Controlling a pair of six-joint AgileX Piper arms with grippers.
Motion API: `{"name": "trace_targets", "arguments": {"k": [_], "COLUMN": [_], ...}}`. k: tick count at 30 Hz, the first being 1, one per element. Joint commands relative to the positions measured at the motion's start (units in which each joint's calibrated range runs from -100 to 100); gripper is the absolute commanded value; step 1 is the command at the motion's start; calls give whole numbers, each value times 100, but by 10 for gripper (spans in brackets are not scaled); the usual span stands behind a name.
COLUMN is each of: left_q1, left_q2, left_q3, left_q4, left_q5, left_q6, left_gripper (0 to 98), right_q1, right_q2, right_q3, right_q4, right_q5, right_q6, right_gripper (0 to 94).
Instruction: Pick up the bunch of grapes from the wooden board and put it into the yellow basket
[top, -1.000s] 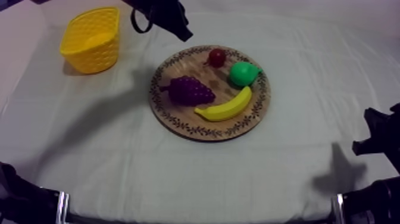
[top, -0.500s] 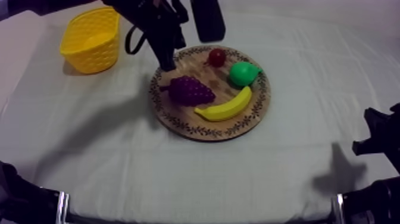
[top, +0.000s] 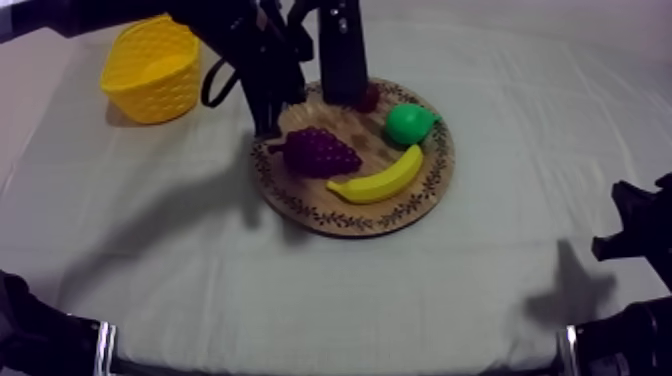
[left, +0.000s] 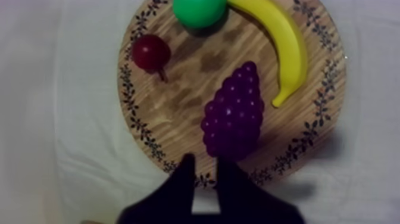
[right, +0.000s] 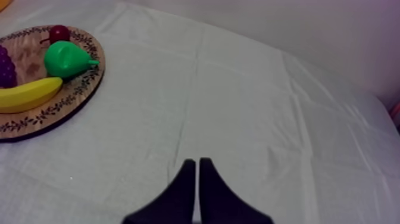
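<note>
above board (left: 178, 98) rim: left hand (left: 204, 177) parted, near grapes (left: 233, 113) | top view: basket (top: 150, 92) well apart | right hand (right: 197, 164) closed

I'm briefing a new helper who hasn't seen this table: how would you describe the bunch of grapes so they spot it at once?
Look to the round wooden board on the cloth. The bunch of grapes lies on the board's side towards the yellow basket, next to the banana. It alone is purple and knobbly.
</note>
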Motion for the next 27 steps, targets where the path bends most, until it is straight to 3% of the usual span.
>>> {"name": "trace_targets", "arguments": {"k": [1,4,8,17,27], "left_q1": [-31,-90,-120,-82,-25], "left_q2": [-7,1,11,57,254], "left_q3": [70,191,302,364,443], "left_q4": [-5,19,35,28,-20], "left_q5": [9,-4,-68,-174,-372], "left_q6": [33,104,173,258,368], "left_gripper": [579,757,859,933,950], "right_q1": [1,1,1,1,1], "right_q2": [2,2,2,2,2], "right_q3": [-1,-1,-1,-1,-1], "right_q4": [-1,-1,-1,-1,-1], "right_q5": [-3,-3,-3,-3,-3], "right_q6": [-2,-2,-2,-2,-2], "right_gripper": [3,3,3,3,3]}}
